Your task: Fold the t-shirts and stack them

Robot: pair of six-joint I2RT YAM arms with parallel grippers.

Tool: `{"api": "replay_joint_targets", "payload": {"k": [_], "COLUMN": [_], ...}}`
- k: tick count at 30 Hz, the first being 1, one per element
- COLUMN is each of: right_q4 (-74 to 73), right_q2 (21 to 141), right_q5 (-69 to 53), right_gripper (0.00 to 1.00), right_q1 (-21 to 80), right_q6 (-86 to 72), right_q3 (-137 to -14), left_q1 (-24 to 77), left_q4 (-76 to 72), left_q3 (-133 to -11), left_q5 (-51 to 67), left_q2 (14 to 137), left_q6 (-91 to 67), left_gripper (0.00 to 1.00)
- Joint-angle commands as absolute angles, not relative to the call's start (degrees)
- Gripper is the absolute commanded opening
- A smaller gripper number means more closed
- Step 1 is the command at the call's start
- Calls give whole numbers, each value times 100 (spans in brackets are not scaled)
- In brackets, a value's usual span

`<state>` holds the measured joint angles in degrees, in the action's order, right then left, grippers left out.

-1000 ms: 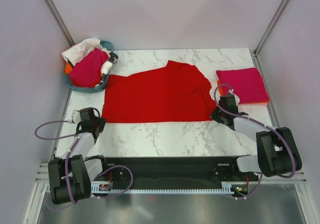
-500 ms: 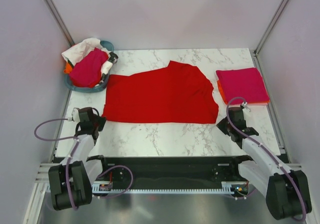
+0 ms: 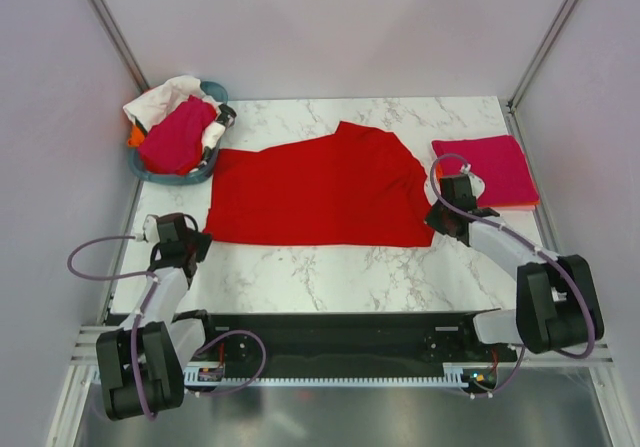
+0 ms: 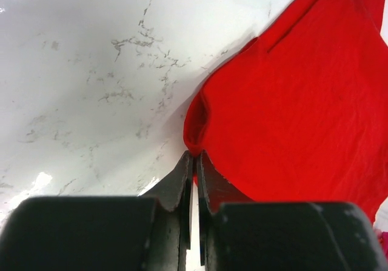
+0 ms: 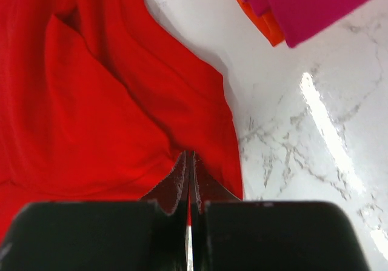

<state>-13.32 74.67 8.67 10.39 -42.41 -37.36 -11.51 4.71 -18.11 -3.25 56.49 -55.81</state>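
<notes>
The bright red t-shirt (image 3: 320, 192) lies spread flat on the marble table (image 3: 330, 277). My left gripper (image 3: 198, 239) is at its near left corner; in the left wrist view the jaws (image 4: 194, 156) are shut, with a fold of the red cloth (image 4: 291, 101) pinched at the tips. My right gripper (image 3: 437, 219) is at the shirt's right edge; in the right wrist view it (image 5: 189, 156) is shut, and the red cloth (image 5: 109, 101) puckers at the tips. A folded magenta-pink shirt (image 3: 485, 167) lies on a folded orange one (image 5: 260, 19) at the right.
A teal oval tub (image 3: 150, 170) at the back left holds a magenta-pink shirt (image 3: 178, 135), a white one (image 3: 160, 97) and a bit of orange cloth (image 3: 133, 137). White walls and metal posts enclose the table. Bare marble lies in front of the red shirt.
The right gripper drew back toward the near edge half a second ago and has come forward again to the shirt's right edge. The left gripper has stayed at the left corner.
</notes>
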Motion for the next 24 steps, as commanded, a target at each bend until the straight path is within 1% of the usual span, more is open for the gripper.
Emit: {"api": "replay_joint_targets", "payload": {"k": [1,3,4,5,6,7,9,10,11,15,18,24], "right_q4": [-1081,-976,-967,-958,-967,-993,-1133,-1186,-1239,-1362,-1467,-2065], "right_q2": [7909,8155,8226,8322,8367,8393,8394,8385,8324,8069,7858,7392], "right_q5": [966,1045,1081,1107,1160,1212,1440,1511,1581,1626,1556,1609], "right_gripper": [0,0,0,0,0,0,0,0,0,0,0,0], "right_q1": [1055,1063,1063,1055,1055,1063,1055,1063,1063,1063,1063,1002], "right_q6": [-4043,-4086,-4104,-4131,-4166,-4288,-4438,-4569,-4640,-4922,-4992,-4905], "right_q3": [-4025,-4043,-4078,-4069,-4069,-4052,-3964,-3938,-3885,-3464,-3209,-2980], "left_q1": [-1169,-1169,-1169,-1169,-1169,-1169,-1169,-1169,-1169,-1169,-1160,-1125], "left_q4": [554,597,650,694,747,869,1001,1115,1160,1309,1362,1310], "left_q3": [-1995,-2004,-2004,-2021,-2048,-2065,-2109,-2118,-2127,-2179,-2285,-2513], "left_q5": [-598,-668,-703,-738,-799,-826,-940,-958,-984,-923,-809,-493], "left_q2": [5537,5528,5520,5485,5458,5415,5239,5177,5116,4791,4764,5088], "left_q6": [-5396,-5423,-5449,-5467,-5467,-5475,-5484,-5484,-5484,-5502,-5493,-5414], "left_gripper": [10,16,28,36,42,52,60,67,70,71,71,71]}}
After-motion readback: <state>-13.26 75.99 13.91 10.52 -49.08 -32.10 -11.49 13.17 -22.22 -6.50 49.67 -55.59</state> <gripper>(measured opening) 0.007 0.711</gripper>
